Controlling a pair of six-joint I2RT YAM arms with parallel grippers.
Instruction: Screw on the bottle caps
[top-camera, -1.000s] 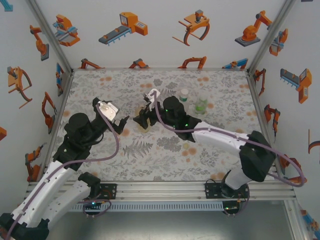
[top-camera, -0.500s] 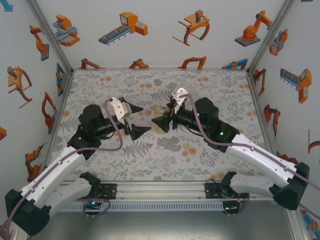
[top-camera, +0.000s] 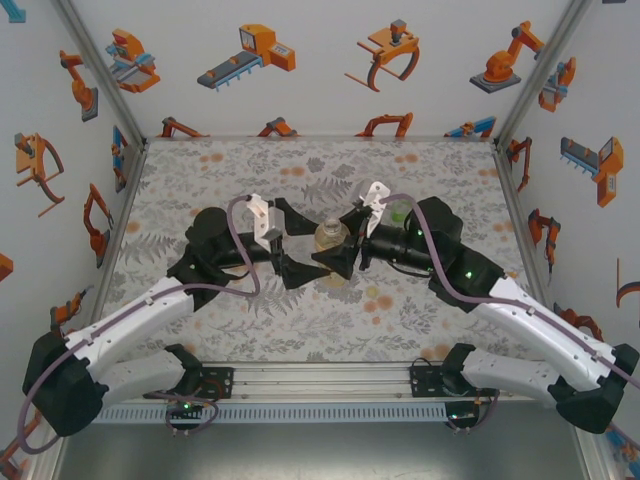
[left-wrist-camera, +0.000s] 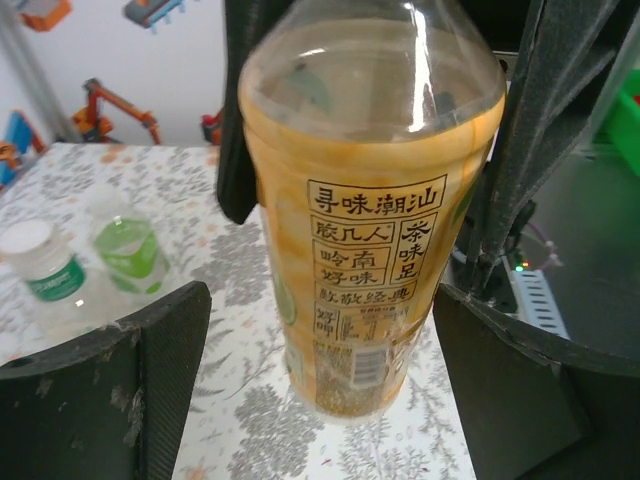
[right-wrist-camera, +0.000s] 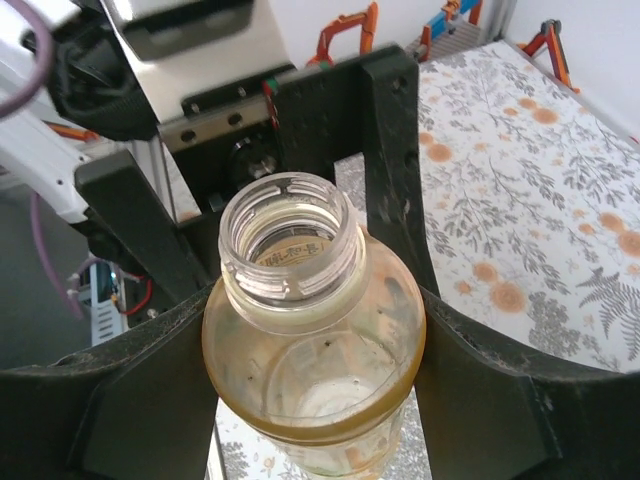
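A slim clear plastic bottle with a white top (left-wrist-camera: 40, 268) and a short green plastic bottle (left-wrist-camera: 130, 255) stand side by side at the left of the left wrist view, on the floral-printed table (top-camera: 200, 170). At mid-frame from above, the tall plastic bottle with an amber-yellow label (top-camera: 329, 238) is upright, its neck uncapped. The right gripper (right-wrist-camera: 315, 400) clasps its shoulder, both fingers pressed against it. The left gripper (left-wrist-camera: 340, 400) straddles it, spread wide, with gaps on both sides.
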